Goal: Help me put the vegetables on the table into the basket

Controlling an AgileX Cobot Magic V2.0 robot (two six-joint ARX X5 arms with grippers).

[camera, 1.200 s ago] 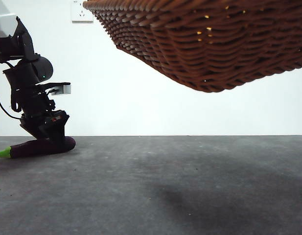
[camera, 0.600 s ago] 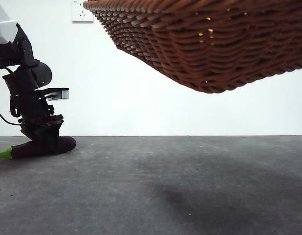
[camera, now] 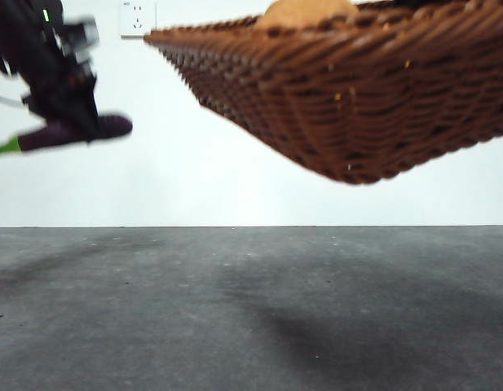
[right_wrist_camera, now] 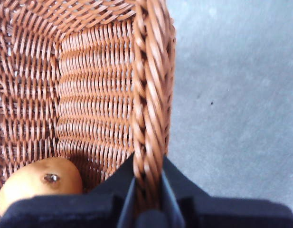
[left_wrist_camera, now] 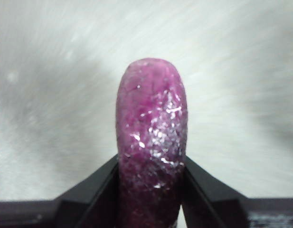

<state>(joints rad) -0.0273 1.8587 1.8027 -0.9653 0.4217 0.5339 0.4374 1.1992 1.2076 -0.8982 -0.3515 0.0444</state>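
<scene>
While the left gripper (left_wrist_camera: 151, 190) clamps the eggplant (camera: 68, 134) nearer its rounded end, high at far left, clear of the table (camera: 251, 309), the right gripper (right_wrist_camera: 147, 190) pinches the basket (camera: 357, 98) rim, potato (right_wrist_camera: 39, 183) inside; the eggplant looks light, stiff, glossy, likely slippery

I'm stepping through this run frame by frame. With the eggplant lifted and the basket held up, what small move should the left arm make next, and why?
Probably carry the eggplant sideways toward the basket. The left gripper is shut on it, clear of the table, beside the basket, not above. The right gripper holds the rim aloft; a potato lies inside.
</scene>
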